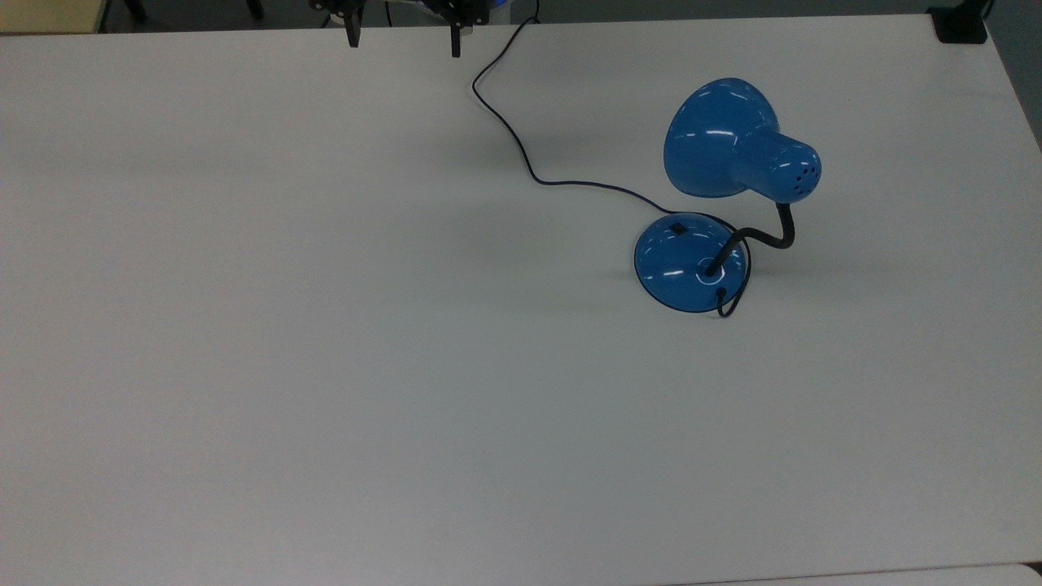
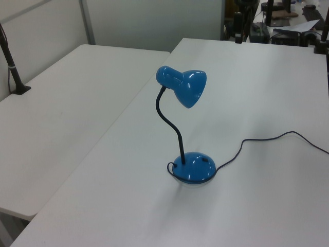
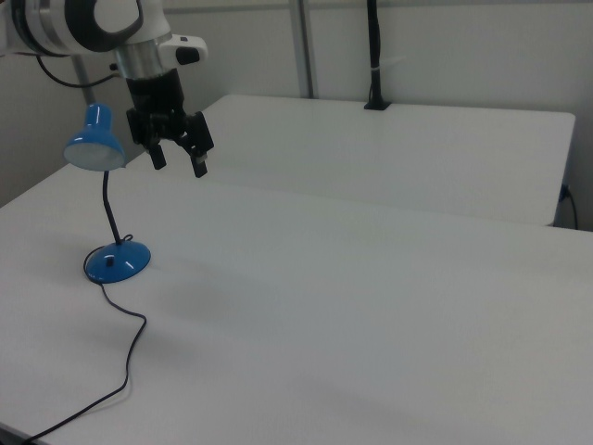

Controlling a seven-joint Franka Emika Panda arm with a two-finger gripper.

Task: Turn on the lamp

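big white table [image 1: 326, 366] spreads under the gripper | second white table [image 2: 56, 118] sits right beside it, a thin gap between them, past the gripper in the right view | black pole [image 3: 374, 56] stands clamped at that table's far edge, well away from the gripper | pale wall [image 3: 463, 56] behind

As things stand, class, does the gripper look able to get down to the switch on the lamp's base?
Probably yes. The gripper hangs open above the table, apart from the lamp. The switch lies on the base, uncovered by the shade.
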